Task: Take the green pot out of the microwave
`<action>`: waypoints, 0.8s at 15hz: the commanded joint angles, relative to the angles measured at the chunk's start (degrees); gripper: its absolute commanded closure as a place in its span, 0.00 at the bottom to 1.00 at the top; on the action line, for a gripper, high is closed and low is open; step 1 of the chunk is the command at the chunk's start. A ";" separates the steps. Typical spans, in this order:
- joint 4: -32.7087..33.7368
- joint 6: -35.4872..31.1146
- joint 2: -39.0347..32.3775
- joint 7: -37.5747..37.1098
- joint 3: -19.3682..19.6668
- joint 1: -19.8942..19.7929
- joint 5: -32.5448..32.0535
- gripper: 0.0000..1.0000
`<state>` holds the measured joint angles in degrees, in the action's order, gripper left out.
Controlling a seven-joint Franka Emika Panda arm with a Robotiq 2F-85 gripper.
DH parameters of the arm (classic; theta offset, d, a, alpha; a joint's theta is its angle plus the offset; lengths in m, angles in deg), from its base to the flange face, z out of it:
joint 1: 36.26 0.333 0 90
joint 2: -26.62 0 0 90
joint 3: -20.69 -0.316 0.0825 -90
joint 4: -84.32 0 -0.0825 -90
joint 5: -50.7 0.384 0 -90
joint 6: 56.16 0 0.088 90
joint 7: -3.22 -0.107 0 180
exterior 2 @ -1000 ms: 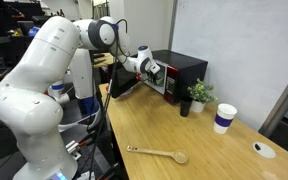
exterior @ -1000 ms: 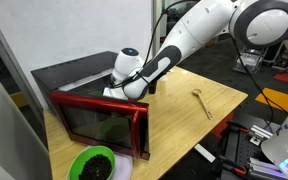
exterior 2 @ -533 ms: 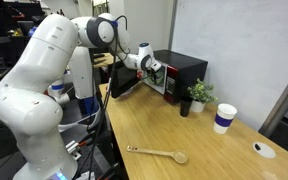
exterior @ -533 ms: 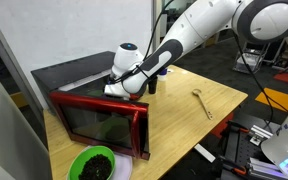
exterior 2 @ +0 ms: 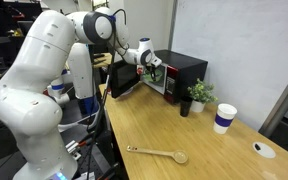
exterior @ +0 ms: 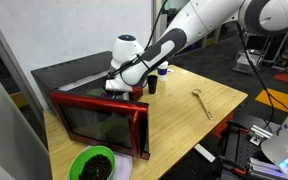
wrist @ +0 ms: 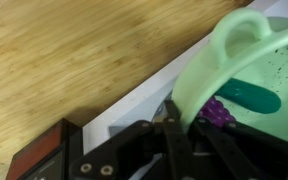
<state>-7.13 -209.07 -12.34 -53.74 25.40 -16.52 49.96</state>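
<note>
Behind the open red door [exterior: 99, 122] of the microwave [exterior: 79, 75], the claw [exterior: 124, 88] hangs in the air and has the green pot [wrist: 284, 65] in its grip. In the wrist view the black fingers [wrist: 176, 125] are drawn together on the rim of the pot, below its loop handle. The pot is pale green and has inside it a teal piece [wrist: 246, 97] and a small purple piece [wrist: 219, 112]. It is off the counter [wrist: 84, 50] and in the opening of the microwave. Under it the same view shows a white board [wrist: 144, 100], the wood of the counter and one red and black corner of the microwave's control panel.

In an exterior view the claw [exterior 2: 152, 62] is between the black microwave [exterior 2: 184, 70] and its door [exterior 2: 124, 80], which stands out to the side. The door is the nearest obstacle, just beside the claw.

Other things are around. A green bowl [exterior: 92, 165] with dark content stands on the counter in front of the door, near the edge. A dark cup [exterior: 152, 86] is just beside the microwave, close to the arm. A small plant [exterior 2: 198, 93] stands next to this cup. A paper cup [exterior 2: 224, 118] is farther along the counter, and a wooden spoon [exterior 2: 159, 154] lies well apart from everything.
</note>
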 commanded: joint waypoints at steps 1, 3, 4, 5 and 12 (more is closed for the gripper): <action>-3.35 3.33 4.21 4.17 -1.80 -1.62 0.41 0.98; -4.35 4.66 5.56 6.50 -2.48 -2.19 0.63 0.98; -4.93 5.64 6.46 7.49 -2.62 -2.39 0.51 0.98; -5.62 6.18 7.24 8.46 -2.72 -2.55 0.34 0.98; -11.47 9.04 12.18 15.98 -3.03 -4.01 -0.21 0.98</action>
<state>-13.81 -201.42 -4.11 -41.99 23.94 -18.56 49.86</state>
